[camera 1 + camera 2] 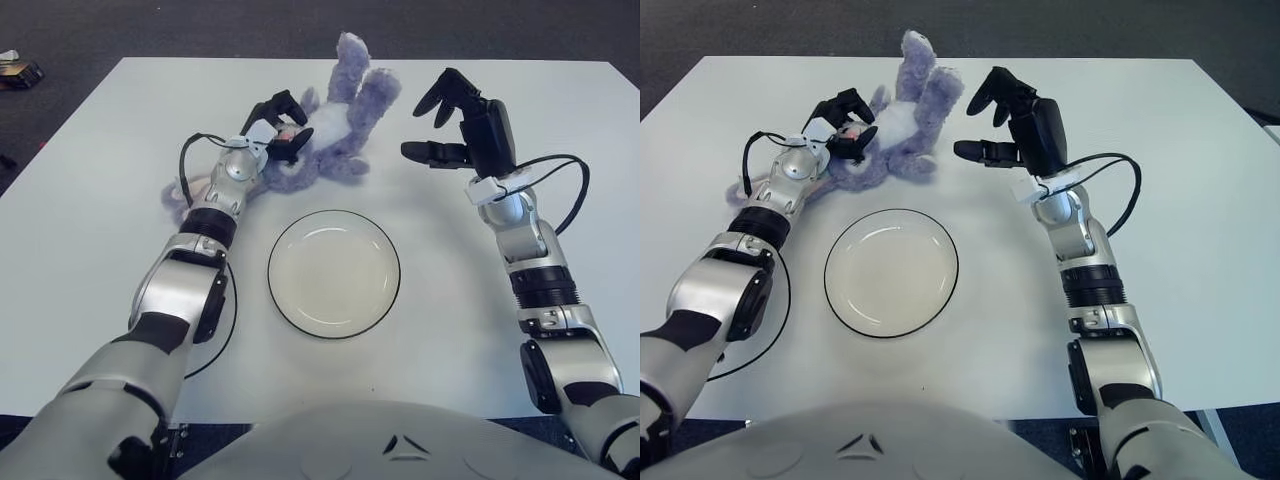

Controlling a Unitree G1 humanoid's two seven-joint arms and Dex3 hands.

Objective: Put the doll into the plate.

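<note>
We see silver jointed arms with black bands, black three-finger hands, the left hand (275,125) and right hand (462,130), and black cables looping at both wrists.

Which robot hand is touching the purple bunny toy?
The left hand. Its fingers are on the doll, while the right hand shows beside the doll, open and apart from it.
</note>
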